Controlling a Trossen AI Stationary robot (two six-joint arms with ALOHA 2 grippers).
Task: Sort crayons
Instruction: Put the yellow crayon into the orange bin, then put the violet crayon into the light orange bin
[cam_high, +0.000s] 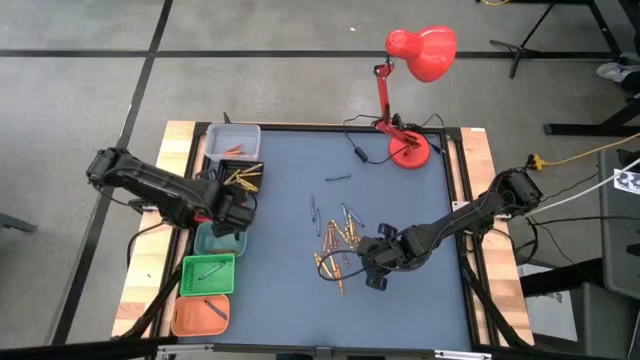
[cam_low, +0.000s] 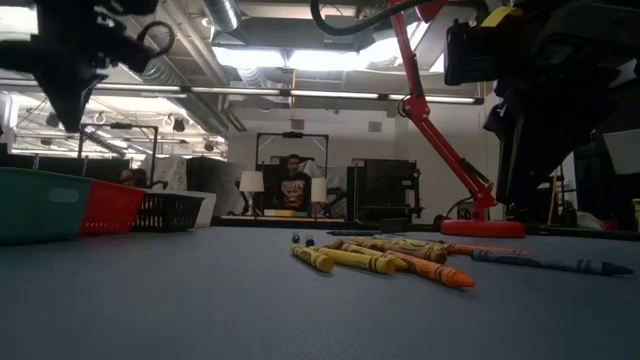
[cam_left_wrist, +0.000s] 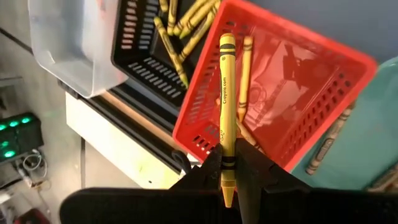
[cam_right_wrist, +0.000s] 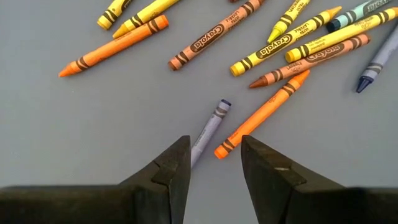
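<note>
- Left claw (cam_left_wrist: 229, 177): closed on a yellow paper-wrapped crayon (cam_left_wrist: 226, 112), held by its lower end so most of the stick projects forward. The claw hangs above the row of bins at the left edge of the blue tabletop (cam_high: 400, 300); in the left wrist view the crayon lies over the red slotted plastic bin (cam_left_wrist: 311, 93), with the black slotted plastic bin (cam_left_wrist: 140, 56), already holding yellow crayons, just beside it.
- Judged step: delivering the yellow crayon to its bin. The matching yellow sticks lie in both the black bin and the red one, and the claw is over the red one, just before release.
- Good practice: lower the crayon tip inside the bin walls and only then part the fingers, so the stick cannot bounce out or bridge the rim between the two bins.
- Right claw (cam_right_wrist: 214, 162): open, poised low over the loose crayons (cam_high: 340, 245) scattered mid-tabletop; a lilac-grey paper-wrapped crayon (cam_right_wrist: 208, 130) and an orange paper-wrapped crayon (cam_right_wrist: 261, 115) lie just ahead of its fingers.
- Advice for that pick: the two sticks lie close together, so align the fingers across one only, to avoid lifting or knocking its neighbour.
- Many crayons remain unsorted; the task appears far from finished.
</note>
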